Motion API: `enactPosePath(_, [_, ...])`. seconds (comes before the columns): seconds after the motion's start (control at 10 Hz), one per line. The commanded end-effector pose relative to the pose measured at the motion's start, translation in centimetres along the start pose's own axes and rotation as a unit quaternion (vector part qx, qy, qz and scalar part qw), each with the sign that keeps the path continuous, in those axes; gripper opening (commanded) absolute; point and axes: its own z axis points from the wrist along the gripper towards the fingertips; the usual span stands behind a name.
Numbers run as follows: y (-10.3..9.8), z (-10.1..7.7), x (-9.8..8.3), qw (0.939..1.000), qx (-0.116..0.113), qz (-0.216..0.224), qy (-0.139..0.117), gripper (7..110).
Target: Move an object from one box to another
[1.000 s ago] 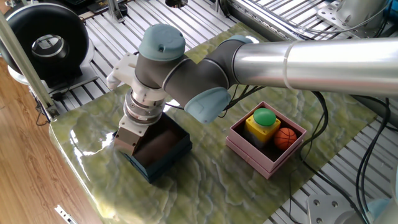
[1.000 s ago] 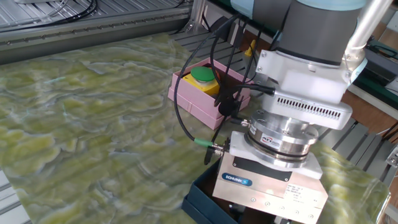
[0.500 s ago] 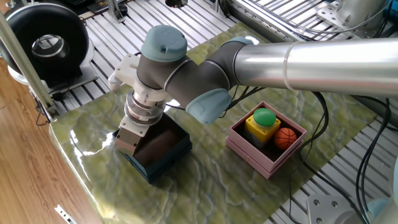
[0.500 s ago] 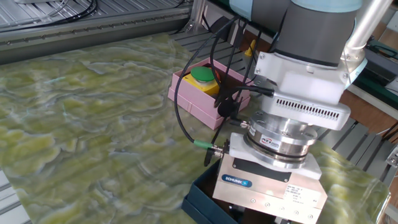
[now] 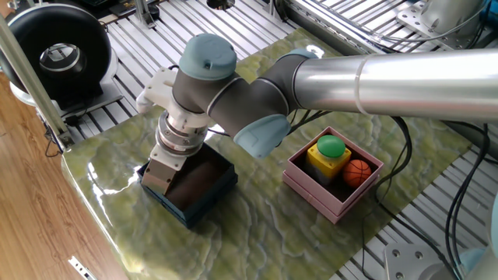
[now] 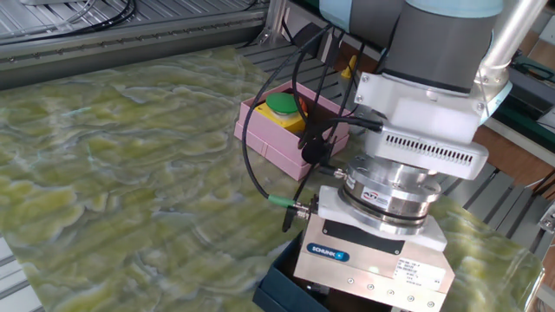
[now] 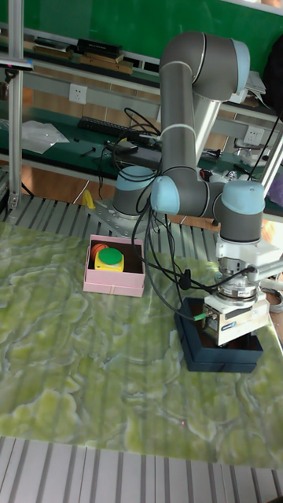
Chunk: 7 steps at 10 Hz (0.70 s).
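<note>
Two boxes sit on the green marbled mat — one navy box and one pink box, well apart. Taking the navy box as the landmark and reading the one fixed view left to right: the gripper comes first, lowered into the navy box at its left wall, its silver body upright above the brown floor. To the right of the navy box stands the pink box, holding three things — a yellow block, a round flat green button cap on that block, and an orange ball beside them. One arm reaches in from the right, wrist bent straight down. The fingers are hidden by the gripper body and the box walls, so their opening and any hold cannot be told.
</note>
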Motion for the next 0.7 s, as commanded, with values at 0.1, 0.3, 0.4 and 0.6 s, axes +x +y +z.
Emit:
enactPosePath(0.1, [0.0,-0.1,-0.6,0.9995,-0.004,0.029,-0.01,22])
enactPosePath(0.3, [0.0,-0.1,-0.6,0.9994,-0.005,0.034,-0.009,22])
enactPosePath(0.4, [0.1,-0.3,-0.6,0.9993,-0.006,0.036,-0.009,22])
enactPosePath(0.6, [0.2,-1.5,-0.8,0.9991,-0.007,0.041,-0.001,22])
